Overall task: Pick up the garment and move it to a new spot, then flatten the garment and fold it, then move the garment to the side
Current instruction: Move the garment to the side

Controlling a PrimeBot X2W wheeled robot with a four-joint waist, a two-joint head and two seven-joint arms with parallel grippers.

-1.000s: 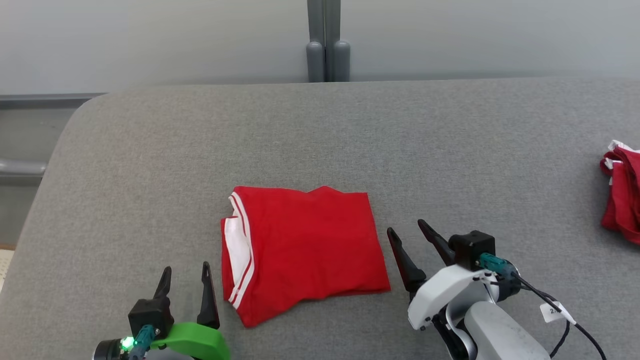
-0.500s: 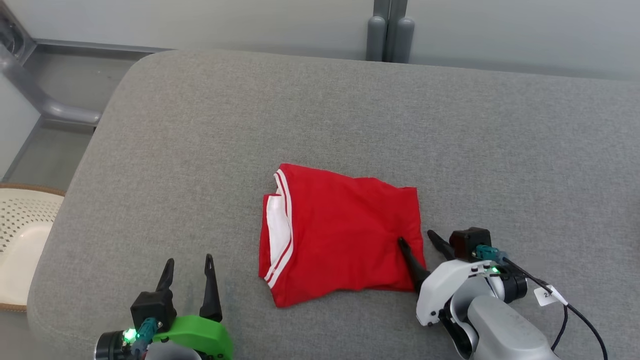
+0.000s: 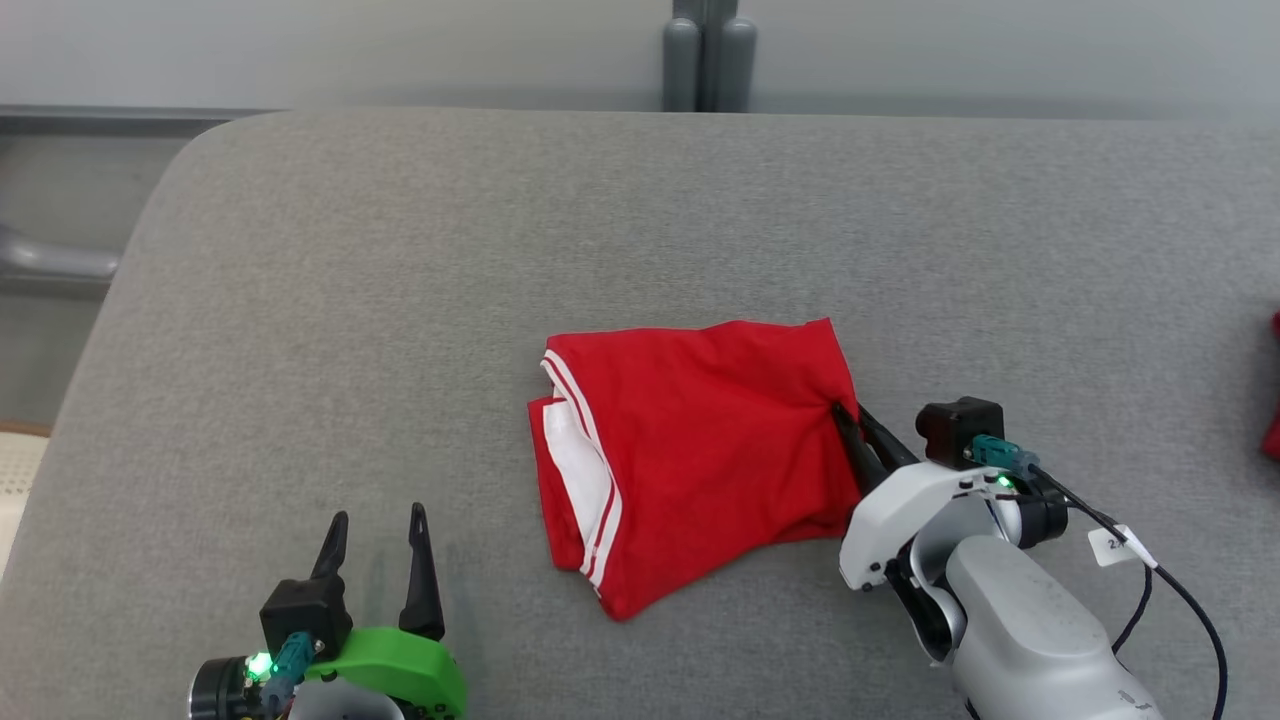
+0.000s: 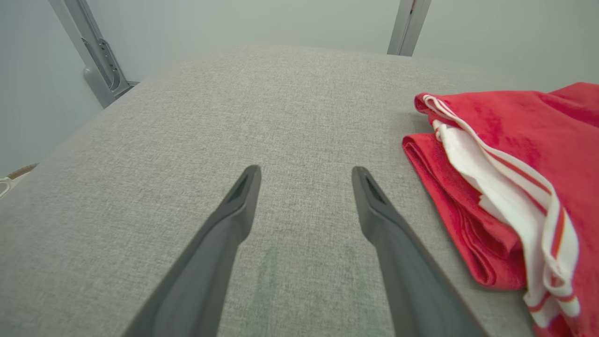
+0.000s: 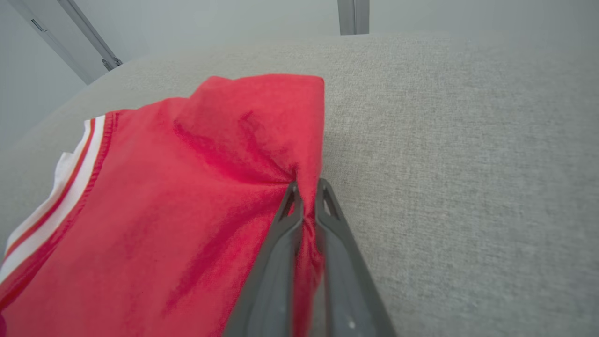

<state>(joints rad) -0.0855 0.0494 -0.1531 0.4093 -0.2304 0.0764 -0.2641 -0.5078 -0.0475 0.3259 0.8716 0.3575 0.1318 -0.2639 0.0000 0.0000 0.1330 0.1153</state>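
The garment (image 3: 700, 440) is a folded red piece with white stripes along its left edge, lying mid-table. My right gripper (image 3: 848, 412) is shut on the garment's right edge, and the cloth puckers toward its tips. In the right wrist view the right gripper (image 5: 306, 187) pinches the red garment (image 5: 196, 196) between its two dark fingers. My left gripper (image 3: 378, 520) stands open near the table's front edge, left of the garment and apart from it. In the left wrist view the left gripper (image 4: 304, 171) is spread over bare fabric, with the garment (image 4: 514, 164) to the right.
The grey fabric-covered table (image 3: 400, 250) has a rounded far-left corner. Another red cloth (image 3: 1272, 435) peeks in at the right edge. A grey post (image 3: 705, 60) stands behind the table. A pale perforated object (image 3: 15, 460) shows at the left edge.
My right gripper moved onto the garment's right edge and shut on it, bunching and tilting the cloth. The head camera has shifted. The left gripper stayed open and still.
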